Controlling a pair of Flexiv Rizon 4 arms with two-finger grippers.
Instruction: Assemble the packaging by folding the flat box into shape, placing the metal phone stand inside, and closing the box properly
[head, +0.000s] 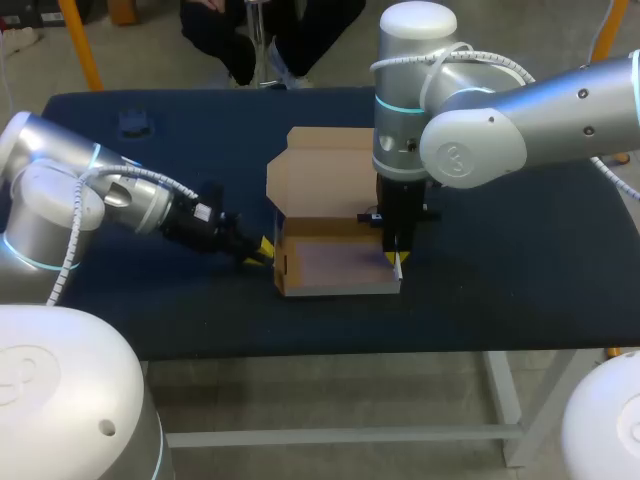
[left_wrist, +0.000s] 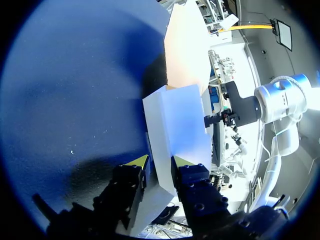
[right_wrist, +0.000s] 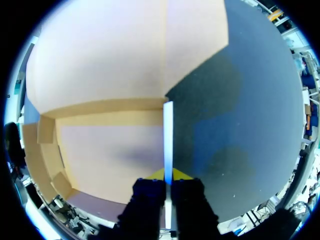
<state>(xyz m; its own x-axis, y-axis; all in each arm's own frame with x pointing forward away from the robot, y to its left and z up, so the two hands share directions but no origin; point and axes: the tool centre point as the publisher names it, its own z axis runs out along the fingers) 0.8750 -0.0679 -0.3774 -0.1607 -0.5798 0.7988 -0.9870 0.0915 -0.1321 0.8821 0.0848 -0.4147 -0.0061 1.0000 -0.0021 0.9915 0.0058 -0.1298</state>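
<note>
Left gripper narrowly parted, straddling box left wall. Right gripper pinched tight on right wall. Likely squaring sides upright; lid open, far.

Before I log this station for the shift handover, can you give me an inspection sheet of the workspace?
Surface: dark blue table top, flat.
Job's things: cardboard box folded into shape, lid open, interior looks empty; phone stand not seen.
Clutter: small dark object near the far left corner.
Grippers: right jaws closed on the box's right wall; left jaws at its left side, grip unclear.
Cables: white hoses run along the left arm and right arm.
Surroundings: nothing seen reaching over the table.
</note>
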